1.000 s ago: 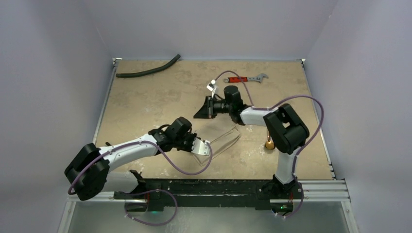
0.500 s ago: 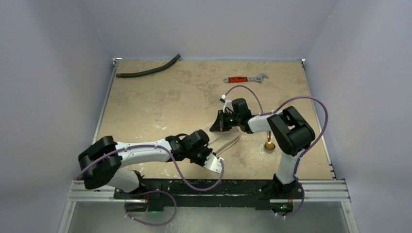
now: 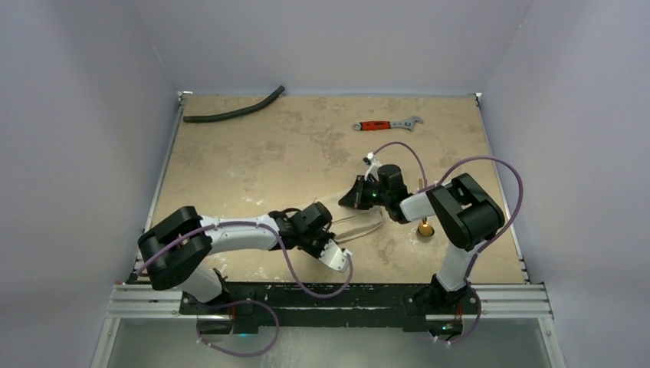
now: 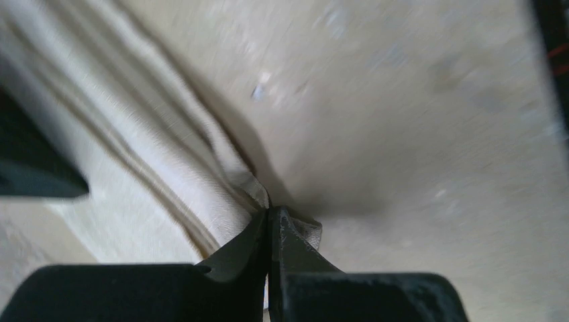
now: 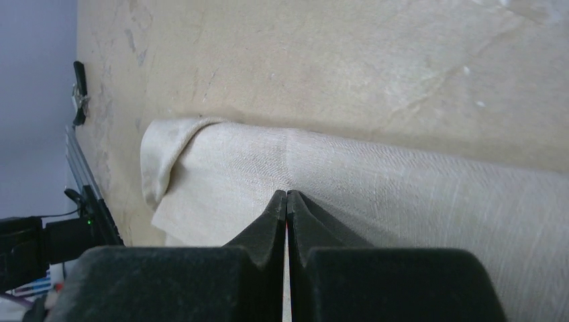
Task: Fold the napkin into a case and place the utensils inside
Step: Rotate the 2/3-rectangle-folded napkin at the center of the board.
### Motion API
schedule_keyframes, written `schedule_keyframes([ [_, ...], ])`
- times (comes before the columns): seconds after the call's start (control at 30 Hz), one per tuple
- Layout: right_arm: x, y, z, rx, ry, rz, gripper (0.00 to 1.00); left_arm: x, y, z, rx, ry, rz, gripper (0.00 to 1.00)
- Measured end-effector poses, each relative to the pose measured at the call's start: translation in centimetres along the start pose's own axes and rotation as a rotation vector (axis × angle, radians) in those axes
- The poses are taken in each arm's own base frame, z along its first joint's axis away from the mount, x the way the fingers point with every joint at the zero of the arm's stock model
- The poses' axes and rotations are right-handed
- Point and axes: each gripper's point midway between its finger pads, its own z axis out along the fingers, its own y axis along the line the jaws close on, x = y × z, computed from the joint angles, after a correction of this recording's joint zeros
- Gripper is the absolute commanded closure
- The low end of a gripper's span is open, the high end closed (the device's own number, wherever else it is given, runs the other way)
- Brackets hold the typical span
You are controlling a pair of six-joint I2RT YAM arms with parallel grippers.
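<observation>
The cream napkin (image 3: 359, 223) lies as a narrow folded strip in the middle of the table, between my two grippers. My left gripper (image 3: 337, 257) is at its near end, and in the left wrist view the jaws (image 4: 270, 213) are shut on a corner of the napkin (image 4: 134, 168). My right gripper (image 3: 354, 201) is at the far end. Its jaws (image 5: 287, 194) are shut, pinching a crease into the cloth (image 5: 416, 194). A gold utensil (image 3: 424, 228) lies to the right of the napkin, partly hidden behind the right arm.
A red-handled wrench (image 3: 387, 123) lies at the back right and a curved black hose (image 3: 234, 112) at the back left. The right arm's purple cable loops above the utensil. The black base rail (image 3: 322, 295) runs along the near edge.
Both grippers have moved right and towards the near edge with the napkin. The cloth, held up and stretched between them a second ago, now sits low as a narrow strip.
</observation>
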Motion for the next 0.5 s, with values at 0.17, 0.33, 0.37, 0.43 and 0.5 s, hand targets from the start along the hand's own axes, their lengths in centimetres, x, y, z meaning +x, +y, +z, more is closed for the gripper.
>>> schedule_keyframes([
  [0.17, -0.1, -1.0, -1.5, 0.069, -0.077, 0.023, 1.00, 5.5, 2.0, -1.7, -0.059, 0.123, -0.059, 0.95],
  [0.33, 0.0, -1.4, -2.9, 0.121, -0.118, 0.027, 1.00, 8.2, 0.2, -3.8, -0.028, 0.209, -0.097, 0.78],
  [0.37, -0.1, -1.4, -3.2, 0.132, -0.126, 0.026, 1.00, 8.2, -0.3, -4.2, -0.014, 0.212, -0.103, 0.77],
  [0.43, -0.7, -1.0, -3.7, 0.140, -0.146, 0.014, 1.00, 7.9, -0.9, -5.1, -0.003, 0.205, -0.113, 0.75],
  [0.5, -1.5, -0.2, -4.3, 0.139, -0.170, -0.012, 1.00, 7.3, -0.8, -6.3, -0.022, 0.191, -0.128, 0.74],
])
